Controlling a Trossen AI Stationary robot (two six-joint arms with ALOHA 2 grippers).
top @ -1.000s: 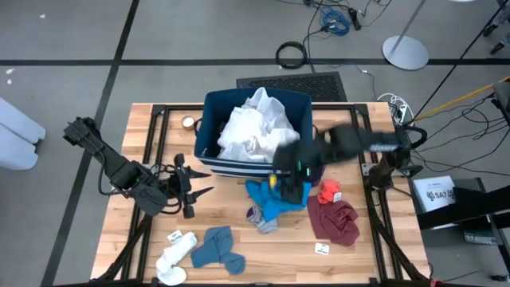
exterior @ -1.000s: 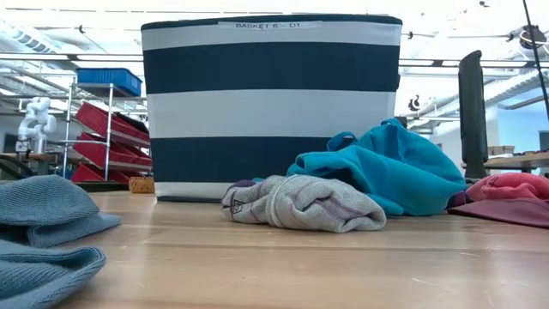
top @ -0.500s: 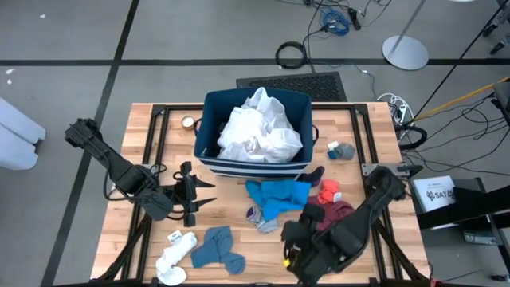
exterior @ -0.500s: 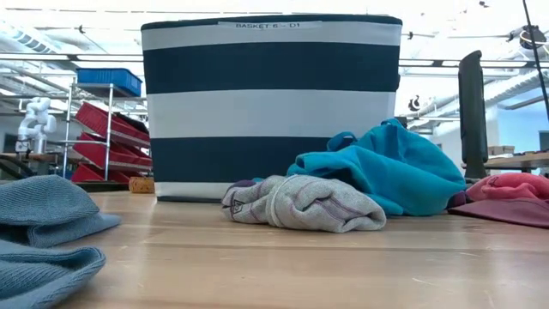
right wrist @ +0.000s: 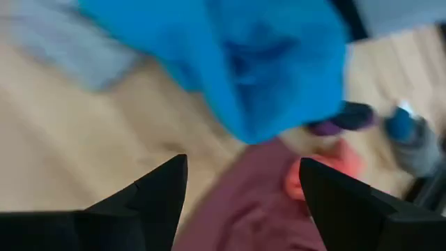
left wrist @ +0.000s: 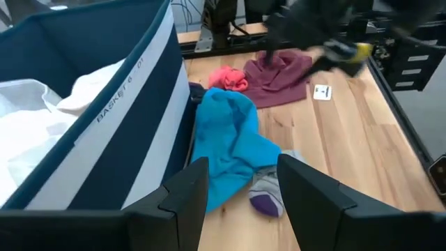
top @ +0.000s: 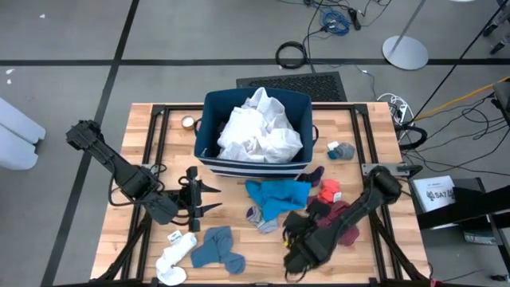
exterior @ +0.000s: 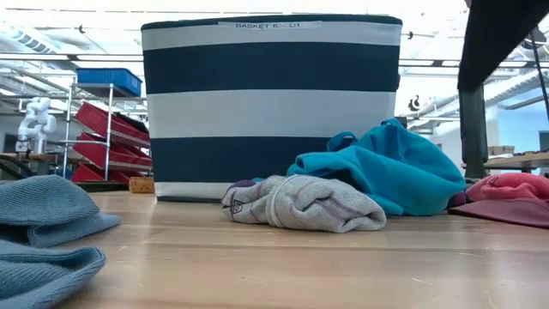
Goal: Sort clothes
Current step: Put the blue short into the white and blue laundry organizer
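Note:
A teal-blue garment (top: 275, 197) lies crumpled on the table in front of the navy striped bin (top: 255, 163), with a grey, purple-toed sock (top: 261, 219) at its near edge. A maroon garment (top: 341, 219) and a red-pink sock (top: 328, 191) lie to the right. White clothes (top: 259, 127) fill the bin. My left gripper (top: 209, 199) hovers open, left of the teal garment (left wrist: 226, 139), pointing at it. My right gripper (top: 296, 226) hangs open above the maroon garment's left edge (right wrist: 237, 202), tipped down, with the teal garment (right wrist: 230, 56) ahead of it.
A grey-blue garment (top: 217, 247) and white socks (top: 175, 257) lie at the near left. Small grey-blue socks (top: 341, 150) sit right of the bin, a paper tag (top: 322, 248) near the front edge. My right arm (exterior: 497, 34) shows at the low view's upper right.
My right gripper has swung from above the bin's near right corner toward the table's near edge, come down a good way and tipped downward; it stays open. My left gripper has crept a little toward the teal garment. No garment has moved.

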